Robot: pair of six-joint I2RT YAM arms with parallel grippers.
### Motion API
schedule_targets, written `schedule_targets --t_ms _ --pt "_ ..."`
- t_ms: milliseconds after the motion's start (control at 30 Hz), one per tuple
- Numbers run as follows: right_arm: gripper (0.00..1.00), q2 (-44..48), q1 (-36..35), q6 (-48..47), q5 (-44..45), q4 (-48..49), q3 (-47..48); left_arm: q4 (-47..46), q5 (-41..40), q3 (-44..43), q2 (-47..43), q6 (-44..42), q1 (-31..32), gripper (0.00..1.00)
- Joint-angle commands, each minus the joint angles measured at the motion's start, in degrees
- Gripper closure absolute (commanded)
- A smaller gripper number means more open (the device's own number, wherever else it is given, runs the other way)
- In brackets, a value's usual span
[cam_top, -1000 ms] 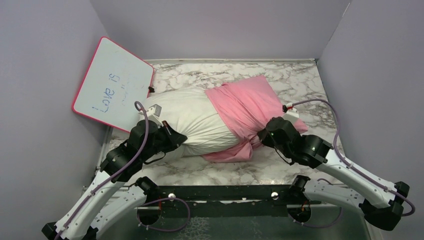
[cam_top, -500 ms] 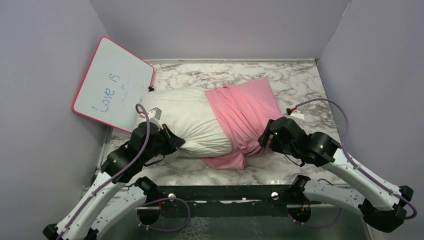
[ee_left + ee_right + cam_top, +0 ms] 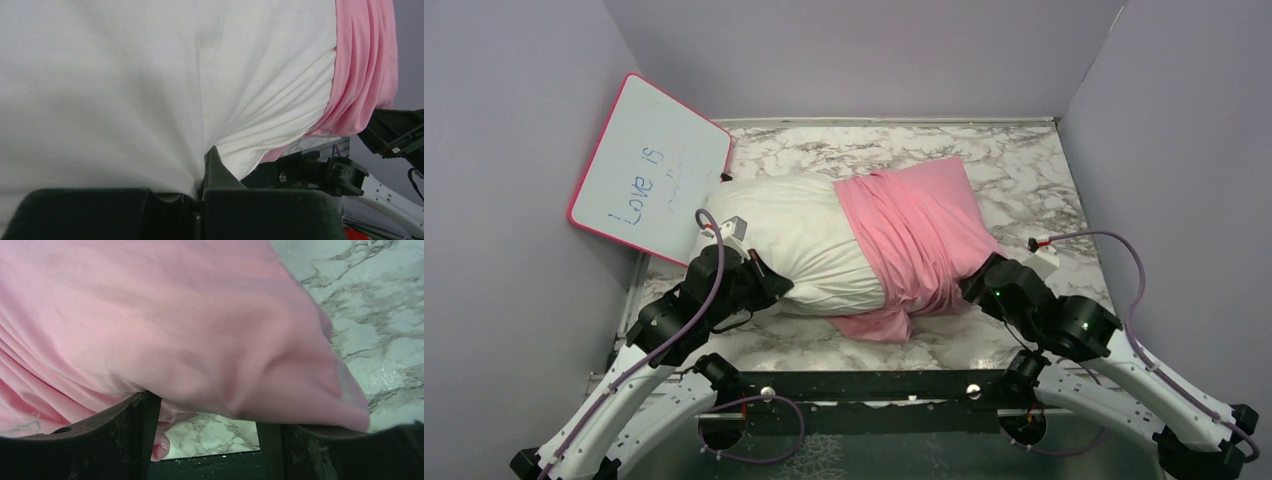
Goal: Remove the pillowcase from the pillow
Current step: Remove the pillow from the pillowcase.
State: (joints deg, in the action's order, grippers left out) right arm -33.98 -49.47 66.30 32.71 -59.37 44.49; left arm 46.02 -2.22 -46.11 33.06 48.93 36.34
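Since a second ago the right gripper [image 3: 977, 284] has let go of the pillowcase [image 3: 914, 235] and backed off toward the near right. The bunched pink fold it was pulling has slackened, and the cover now lies flatter over the pillow.

Left gripper [image 3: 769, 285]: fingers pinched shut on the white fabric of the pillow [image 3: 794, 235] at its near left end. In the left wrist view, creases fan out from the pinch point. We read this as an anchor that keeps the pillow from sliding while the cover is drawn off the other end.

Right gripper: fingers stand wide apart. In the right wrist view, bare marble shows between them and pink cloth drapes just above, so nothing is gripped.

Pillowcase position: it covers only the right half of the pillow, its open hem gathered across the middle, with a loose flap spilling onto the table [image 3: 1024, 170] at the near side. The left half of the pillow is bare. The pillow lies across the middle of the table, its far left corner near the whiteboard [image 3: 649, 165].

Judgement: the cover is roughly half off. The release looks like a regrasp, probably to take a fresh hold further toward the closed end.
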Motion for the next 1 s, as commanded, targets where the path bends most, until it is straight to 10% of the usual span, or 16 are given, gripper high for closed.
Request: schedule_targets --t_ms 0,167,433,700,800,967 --pt "0.31 -5.81 0.17 -1.66 0.35 8.24 -0.25 -2.44 -2.01 -0.24 -0.3 -1.21 -0.57 1.0" --pt "0.73 -9.8 0.17 1.89 5.4 6.19 1.13 -2.35 -1.81 0.21 -1.06 -0.63 -0.57 1.0" --pt "0.99 -7.19 0.46 14.75 29.76 -21.62 9.48 1.72 -6.17 -0.14 -1.35 -0.3 -0.57 1.0" --pt "0.94 -3.7 0.79 11.64 28.63 -21.05 9.37 3.94 -8.67 -1.02 -0.82 -1.26 -0.57 1.0" --pt "0.88 -0.99 0.78 -3.43 23.36 -9.46 8.38 4.26 -8.68 -1.23 -1.73 -1.31 -0.57 1.0" --pt "0.38 3.32 0.85 -15.78 8.94 1.79 7.06 2.96 -7.93 -0.55 -2.88 -0.91 -0.57 1.0"
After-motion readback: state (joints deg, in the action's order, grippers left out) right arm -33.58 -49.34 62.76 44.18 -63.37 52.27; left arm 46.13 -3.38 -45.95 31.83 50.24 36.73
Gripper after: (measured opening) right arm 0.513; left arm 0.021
